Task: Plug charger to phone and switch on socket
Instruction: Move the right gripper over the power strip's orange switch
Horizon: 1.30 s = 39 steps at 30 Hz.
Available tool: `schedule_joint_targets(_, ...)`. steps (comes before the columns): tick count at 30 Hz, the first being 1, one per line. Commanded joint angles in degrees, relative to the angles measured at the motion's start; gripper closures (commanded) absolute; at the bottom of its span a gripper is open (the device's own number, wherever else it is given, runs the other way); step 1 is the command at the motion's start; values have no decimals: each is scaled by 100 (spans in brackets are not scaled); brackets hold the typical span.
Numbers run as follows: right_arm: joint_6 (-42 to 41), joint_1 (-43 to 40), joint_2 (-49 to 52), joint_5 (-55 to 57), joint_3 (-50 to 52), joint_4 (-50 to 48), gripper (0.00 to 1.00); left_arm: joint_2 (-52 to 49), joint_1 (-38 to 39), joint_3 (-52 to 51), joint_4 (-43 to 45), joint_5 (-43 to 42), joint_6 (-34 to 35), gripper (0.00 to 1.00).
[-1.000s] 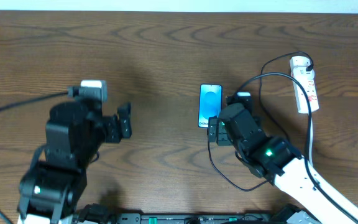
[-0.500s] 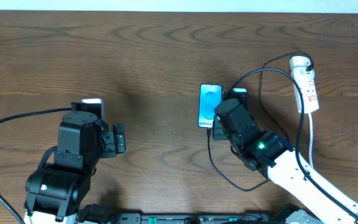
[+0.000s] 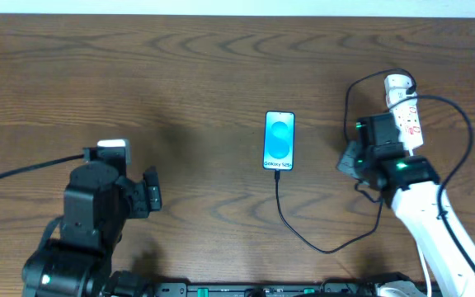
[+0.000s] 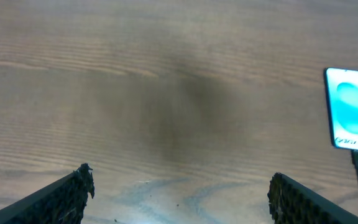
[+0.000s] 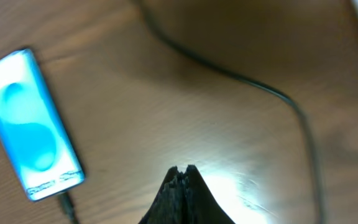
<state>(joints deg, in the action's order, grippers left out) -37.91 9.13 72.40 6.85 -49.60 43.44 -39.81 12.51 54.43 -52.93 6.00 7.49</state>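
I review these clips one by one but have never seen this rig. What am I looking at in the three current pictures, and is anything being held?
Two robot arms work at a wooden table. The overhead view looks straight down; the other two come from cameras on each wrist. A phone lies mid-table with a thin black charger at its bottom edge. A white socket lies at the right. The left gripper is open and empty. The right gripper is shut on nothing and is near the socket.
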Motion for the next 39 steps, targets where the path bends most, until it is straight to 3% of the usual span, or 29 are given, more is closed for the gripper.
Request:
schedule_joint_targets(1, -83, -649, 26, -210, -411, 376, 99, 363, -160, -2, -22, 70, 24, 8)
schedule_joint_targets(7, -81, -1609, 55, -208, -1145, 979, 99, 1102, -704, -2, -20, 70, 26, 8)
schedule_joint_targets(14, 4, -2149, 533, -164, -2002, 1427, 99, 1891, -732, -2, -22, 70, 24, 8)
schedule_joint_targets(29, 415, -2994, 3427, -426, -4752, 2326, 99, 2393, -732, -2, -269, 70, 26, 8)
schedule_joint_targets(39, 404, -3047, 4553, -922, -5390, 2057, 99, 2492, -732, -2, -1338, 70, 26, 8)
